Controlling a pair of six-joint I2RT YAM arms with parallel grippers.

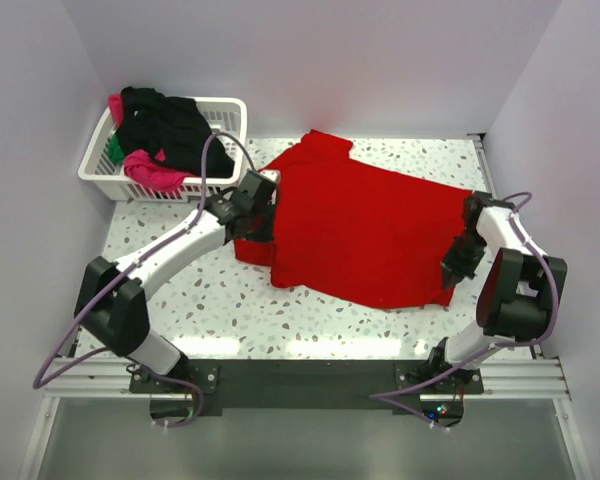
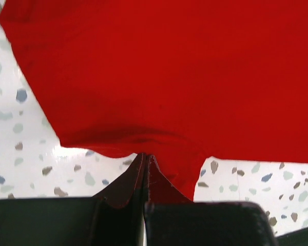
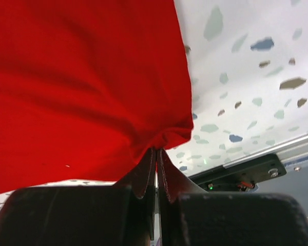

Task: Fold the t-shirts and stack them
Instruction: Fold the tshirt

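A bright red t-shirt (image 1: 360, 225) lies spread across the middle of the speckled table. My left gripper (image 1: 248, 208) is shut on its left edge; the left wrist view shows the cloth (image 2: 159, 77) pinched between the closed jaws and lifted off the table. My right gripper (image 1: 460, 262) is shut on the shirt's right edge, where the cloth (image 3: 82, 82) bunches at the closed jaw tips. Black (image 1: 165, 120), pink (image 1: 150, 170) and green (image 1: 115, 148) t-shirts lie heaped in the basket.
A white lattice basket (image 1: 230, 112) stands at the table's back left corner. White walls close in the table on three sides. A metal rail (image 1: 310, 375) runs along the near edge by the arm bases.
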